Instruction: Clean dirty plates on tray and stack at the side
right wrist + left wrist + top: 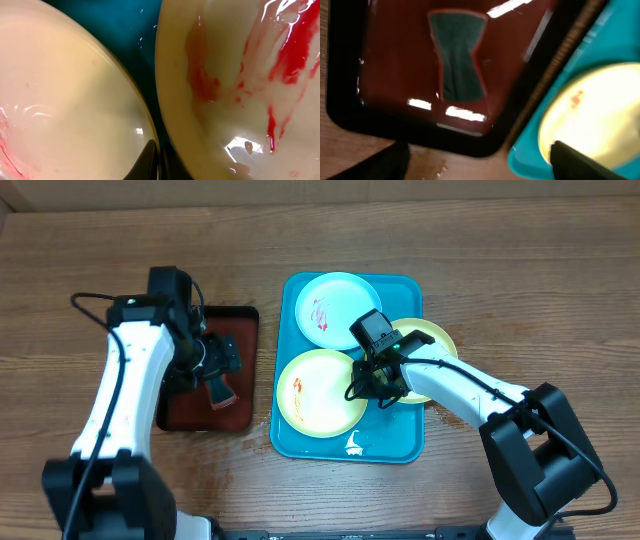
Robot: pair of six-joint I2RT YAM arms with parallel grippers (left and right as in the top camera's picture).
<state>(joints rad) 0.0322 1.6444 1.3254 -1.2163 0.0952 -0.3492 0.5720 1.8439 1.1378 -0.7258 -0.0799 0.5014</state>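
The turquoise tray (402,442) holds three plates: an aqua-white plate (345,305) with a red smear at the back, a yellow-green plate (315,395) at the front left, and a second yellow-green plate (438,340) on the right, partly under my right arm. My right gripper (372,383) is down between the two yellow-green plates. In the right wrist view its fingers (160,161) are pressed together on the rim of the left plate (65,100), beside the red-smeared plate (235,65). My left gripper (480,167) is open and empty over the front of the dark red tray (395,75).
The dark red, black-rimmed tray (180,412) lies left of the turquoise tray and holds a dark pad (460,55). Light glares off a wet patch at the front of the turquoise tray. Wet drops (440,170) show on the wooden table.
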